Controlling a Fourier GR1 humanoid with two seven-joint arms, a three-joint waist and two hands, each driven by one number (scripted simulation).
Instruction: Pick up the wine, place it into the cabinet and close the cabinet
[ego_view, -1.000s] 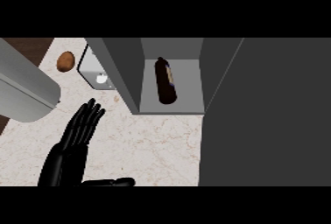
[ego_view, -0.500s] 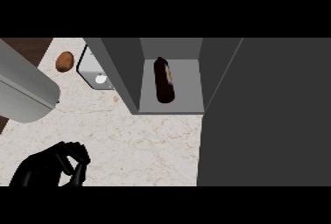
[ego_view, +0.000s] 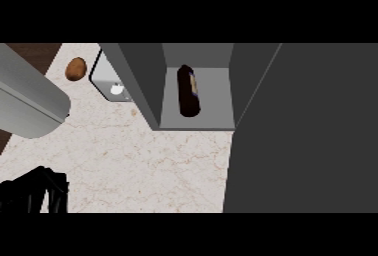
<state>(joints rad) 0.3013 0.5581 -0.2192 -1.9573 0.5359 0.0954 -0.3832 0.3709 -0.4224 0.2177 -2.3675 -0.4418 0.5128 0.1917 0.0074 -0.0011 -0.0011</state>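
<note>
The wine (ego_view: 187, 90), a dark brown bottle, lies lengthwise on the grey shelf inside the open cabinet (ego_view: 207, 122), neck pointing away from me. No hand touches it. A wide dark door panel (ego_view: 303, 130) fills the right side of the view beside the opening. My left hand (ego_view: 38, 192) is low at the lower left corner, over the marble counter, fingers curled downward and holding nothing, well apart from the cabinet. The right hand does not show.
A thick grey cylinder (ego_view: 26, 105) slants across the left edge. Behind it a brown oval object (ego_view: 75, 69) lies on the counter, next to a small grey box (ego_view: 111, 85) against the cabinet's left wall. Marble counter (ego_view: 148, 170) stretches in front of the cabinet.
My left hand has dropped from mid counter, fingers stretched up, down to the lower left corner and curled. The wine and cabinet have not moved.
</note>
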